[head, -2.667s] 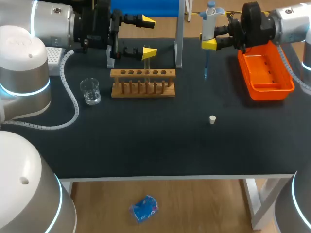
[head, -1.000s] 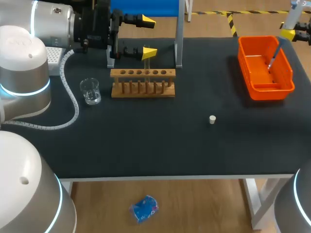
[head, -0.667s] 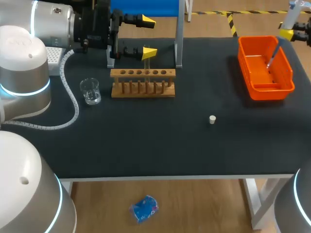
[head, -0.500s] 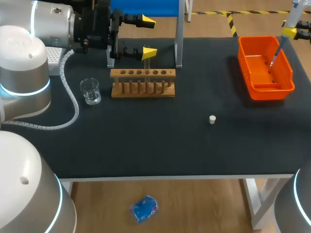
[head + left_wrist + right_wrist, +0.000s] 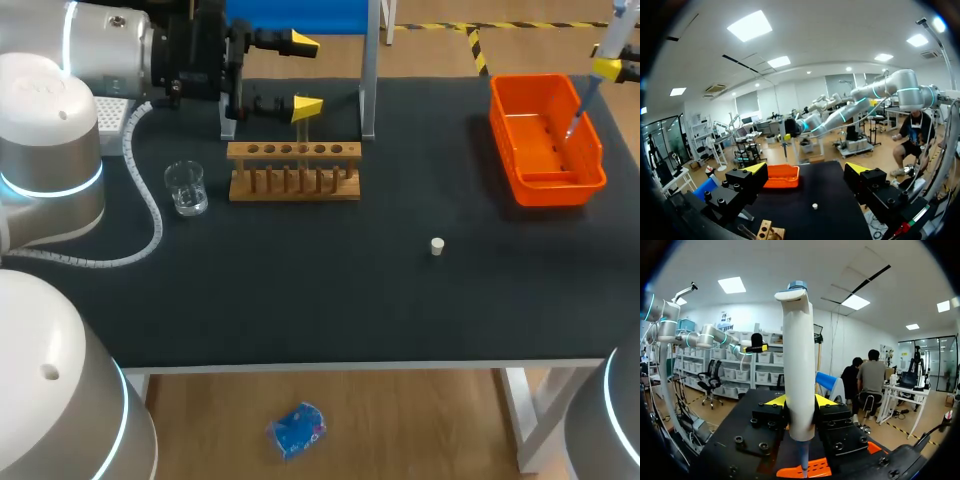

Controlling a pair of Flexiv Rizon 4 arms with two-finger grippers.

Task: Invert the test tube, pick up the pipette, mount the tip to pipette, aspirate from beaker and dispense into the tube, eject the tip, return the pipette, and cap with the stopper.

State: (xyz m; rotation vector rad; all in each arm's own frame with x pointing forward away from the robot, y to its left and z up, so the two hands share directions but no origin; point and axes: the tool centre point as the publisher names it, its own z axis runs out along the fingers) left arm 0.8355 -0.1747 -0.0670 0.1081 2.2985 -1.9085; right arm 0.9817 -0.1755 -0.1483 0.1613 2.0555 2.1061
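Your black table (image 5: pixel 300 300) carries most things here. Your left arm (image 5: pixel 90 50) comes in over its far left corner. The left gripper (image 5: pixel 302 75) hangs above the far side of the rack with its yellow-tipped fingers spread wide and nothing between them.

The orange bin (image 5: pixel 545 185) sits at the table's far right. The wooden rack (image 5: pixel 293 170) stands left of the middle, towards the far edge.

In your right wrist view, the right gripper (image 5: pixel 800 401) pinches the pipette (image 5: pixel 799 355) by its white body. One finger presses on each side, and the pipette stands upright with its narrow end pointing down over the bin. From the head view the pipette's thin end hangs inside the bin's outline near its right wall. You cannot tell whether it touches the bin.

The clear beaker (image 5: pixel 186 188) stands just left of the rack, apart from it. A test tube (image 5: pixel 300 132) shows only faintly, rising from the rack below the left gripper's nearer fingertip.

The small white stopper (image 5: pixel 437 246) lies on the bare table, well apart from both rack and bin and nearer the front edge.
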